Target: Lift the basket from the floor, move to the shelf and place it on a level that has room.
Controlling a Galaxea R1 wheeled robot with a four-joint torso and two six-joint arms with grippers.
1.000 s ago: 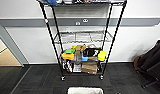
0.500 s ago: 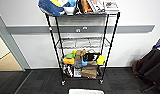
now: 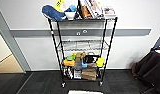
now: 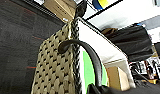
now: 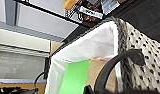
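Observation:
The basket (image 4: 54, 75), cream-and-dark weave with white lining, shows large in both wrist views. It holds a green sheet (image 5: 74, 77) and a tan item. My left gripper (image 4: 71, 46) is shut on one of its handles, dark and curved, arching over the braided rim. My right gripper (image 5: 126, 55) is shut on the opposite handle of the basket (image 5: 96, 45). In the head view the basket's white lining (image 3: 84, 92) peeks in at the near edge, in front of the shelf (image 3: 82, 50). The level (image 3: 82, 46), second from the top, is a bare wire grid.
The top tier carries a blue bundle (image 3: 53, 12), a white bowl and books. Lower tiers hold colourful items and a cardboard box (image 3: 89, 73). Dark carpet floor (image 3: 41, 82) spreads around the castors. A tan-floored doorway (image 3: 6, 65) lies left and a dark chair (image 3: 149, 67) right.
The whole head picture has shifted: the rack now sits lower in it and the top tier's load shows in full. The basket stays at the near edge.

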